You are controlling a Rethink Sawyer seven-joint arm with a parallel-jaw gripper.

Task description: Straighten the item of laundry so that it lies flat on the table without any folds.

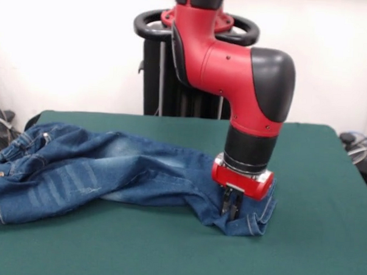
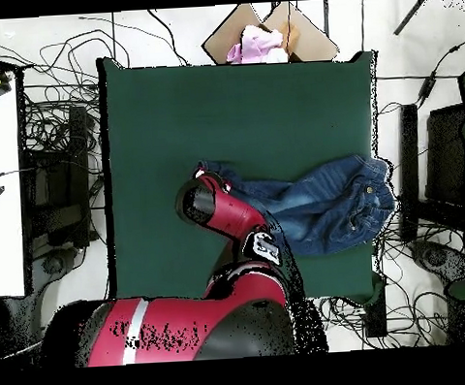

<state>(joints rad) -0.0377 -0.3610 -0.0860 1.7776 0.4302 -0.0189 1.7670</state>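
The small blue denim jeans (image 1: 97,170) lie crumpled across the dark green table (image 1: 166,252). In the front view the waistband is at the left table edge and the legs run to the right. My gripper (image 1: 231,208) points down at the right end of a leg. Its fingers stand close together in bunched denim by the pale-stitched hem. In the overhead view the jeans (image 2: 325,210) reach to the table's right edge (image 2: 232,103). The arm's wrist (image 2: 206,200) covers the gripper there.
The robot's pedestal (image 1: 174,82) stands behind the table's far side. In the overhead view an open cardboard box with pink cloth (image 2: 267,38) sits beyond the table's top edge. Cables (image 2: 61,170) lie on the floor to the left and right.
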